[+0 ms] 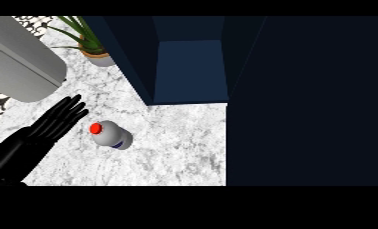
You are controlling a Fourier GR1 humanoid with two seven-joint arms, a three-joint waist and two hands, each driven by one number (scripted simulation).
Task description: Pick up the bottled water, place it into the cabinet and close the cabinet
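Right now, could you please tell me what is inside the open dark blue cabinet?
Inside the dark blue cabinet only bare blue panels show; its upper part hides in shadow. The red-capped white water bottle stands outside, on the marble counter.

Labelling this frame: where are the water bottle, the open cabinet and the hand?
water bottle (115, 135), head view, white body.
cabinet (190, 68), head view, inner panel.
left hand (44, 128), head view, middle of hand.

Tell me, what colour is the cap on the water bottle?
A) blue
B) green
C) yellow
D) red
D: the bottled water, beside the open left hand, has a red cap.
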